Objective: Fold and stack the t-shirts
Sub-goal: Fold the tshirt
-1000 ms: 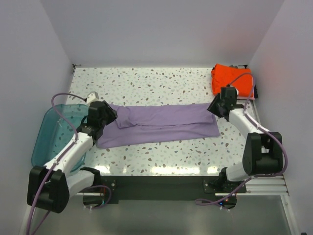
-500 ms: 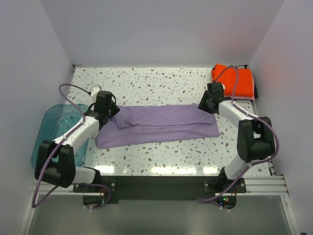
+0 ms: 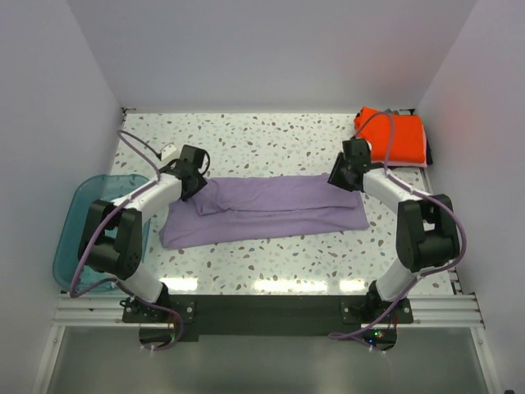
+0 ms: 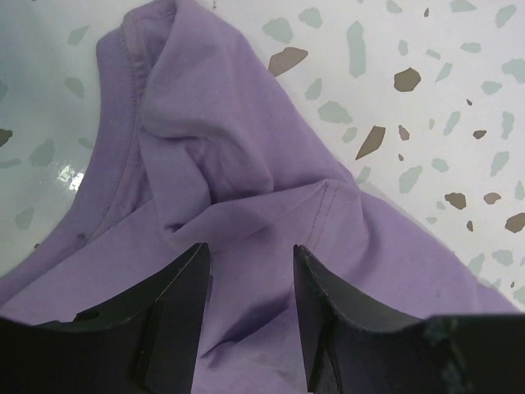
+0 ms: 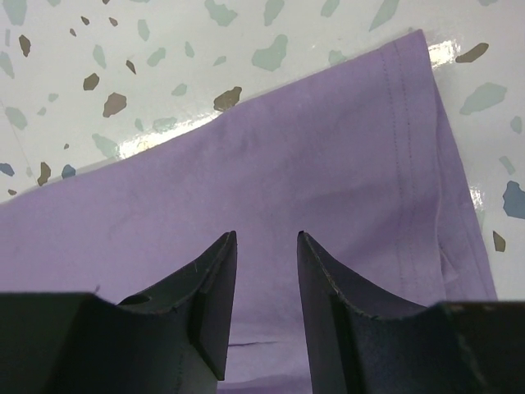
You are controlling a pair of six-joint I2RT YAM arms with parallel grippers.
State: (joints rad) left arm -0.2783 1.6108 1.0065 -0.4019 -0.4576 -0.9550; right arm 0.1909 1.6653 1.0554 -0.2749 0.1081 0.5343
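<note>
The lavender-purple t-shirt (image 3: 271, 207) lies folded into a long strip across the middle of the table. My left gripper (image 3: 199, 182) is open just above its rumpled left end (image 4: 213, 156), near the collar and a sleeve seam. My right gripper (image 3: 338, 180) is open over the strip's far right corner (image 5: 328, 180), beside the stitched hem. Nothing is between either pair of fingers. The orange-red t-shirt (image 3: 392, 135) lies folded at the back right corner, with a dark one (image 3: 427, 151) showing at its right edge.
A teal translucent tub (image 3: 82, 230) sits at the table's left edge, behind my left arm. White walls close in the back and both sides. The speckled tabletop (image 3: 271, 144) shows behind the purple strip and in front of it.
Both arms have swung inward and farther back. The left gripper came down over the shirt's left end; the right gripper moved left to the shirt's far right corner. The shirt has not moved.
</note>
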